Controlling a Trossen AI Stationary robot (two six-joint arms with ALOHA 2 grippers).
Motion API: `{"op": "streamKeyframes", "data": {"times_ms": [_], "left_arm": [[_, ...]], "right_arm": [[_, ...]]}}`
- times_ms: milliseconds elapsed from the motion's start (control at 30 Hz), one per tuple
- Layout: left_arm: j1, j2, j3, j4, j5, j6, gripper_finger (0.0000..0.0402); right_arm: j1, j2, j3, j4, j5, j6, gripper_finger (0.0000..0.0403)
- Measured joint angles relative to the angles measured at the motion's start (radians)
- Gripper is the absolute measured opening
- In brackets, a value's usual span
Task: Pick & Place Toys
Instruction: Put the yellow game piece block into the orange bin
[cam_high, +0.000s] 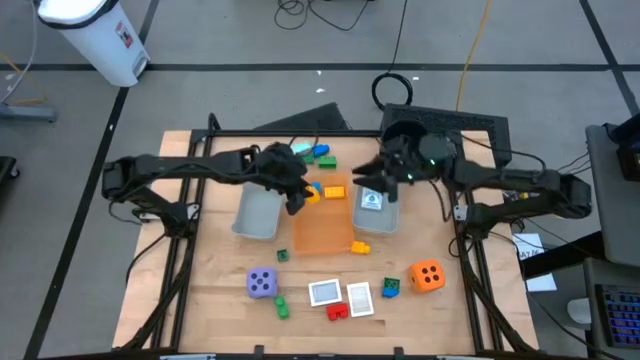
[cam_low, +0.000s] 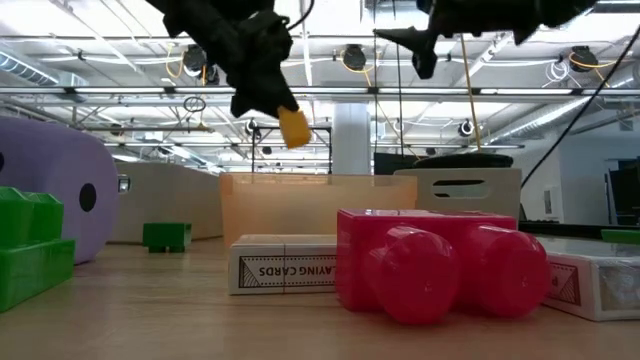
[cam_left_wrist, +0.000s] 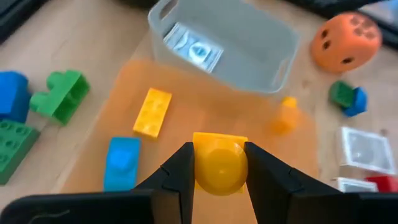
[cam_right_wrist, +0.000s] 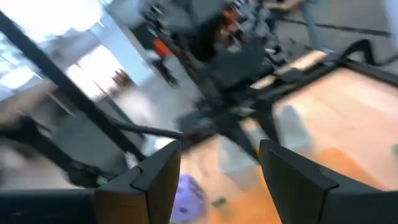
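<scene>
My left gripper (cam_left_wrist: 217, 152) hangs over the orange tray (cam_high: 322, 228), shut on a yellow brick (cam_left_wrist: 217, 167). A yellow brick (cam_left_wrist: 152, 111) and a blue brick (cam_left_wrist: 121, 163) lie in that tray. My right gripper (cam_right_wrist: 217, 149) hovers open above the right grey tray (cam_high: 375, 212), with nothing between its fingers. A card (cam_left_wrist: 196, 50) lies in that grey tray. Near the front edge the table bears a purple die (cam_high: 262, 283), an orange die (cam_high: 428, 275), two cards (cam_high: 340, 295) and a red brick (cam_high: 338, 310). My left gripper pinches the yellow brick by two opposite sides (cam_left_wrist: 198, 163) between its two fingers. The fingers slant down from the table's left. The brick (cam_low: 293, 127) sits at their free ends, lifted clear above the orange tray.
A second grey tray (cam_high: 258, 212) stands left of the orange tray. Green and blue bricks (cam_high: 318, 155) lie past the orange tray's far edge. Small green bricks (cam_high: 282, 305) lie near the front. A black bucket (cam_high: 410, 130) stands at the far right.
</scene>
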Motion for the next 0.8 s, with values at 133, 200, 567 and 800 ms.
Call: {"op": "streamKeyframes", "data": {"times_ms": [133, 200, 567, 800], "left_arm": [[0.006, 0.031, 0.001, -0.038, -0.001, 0.002, 0.0113], [0.011, 0.046, 0.0, -0.074, -0.001, 0.021, 0.0113], [0.055, 0.14, 0.001, -0.11, -0.05, 0.206, 0.0113], [0.089, 0.168, 0.001, -0.125, -0.05, 0.307, 0.0113]], "right_arm": [[0.051, -0.011, -0.147, 0.297, 0.01, 0.095, 0.021], [0.074, -0.011, -0.195, 0.387, 0.044, 0.122, 0.021], [0.101, -0.005, -0.261, 0.385, 0.191, 0.042, 0.021], [0.099, -0.005, -0.26, 0.391, 0.313, 0.012, 0.021]]}}
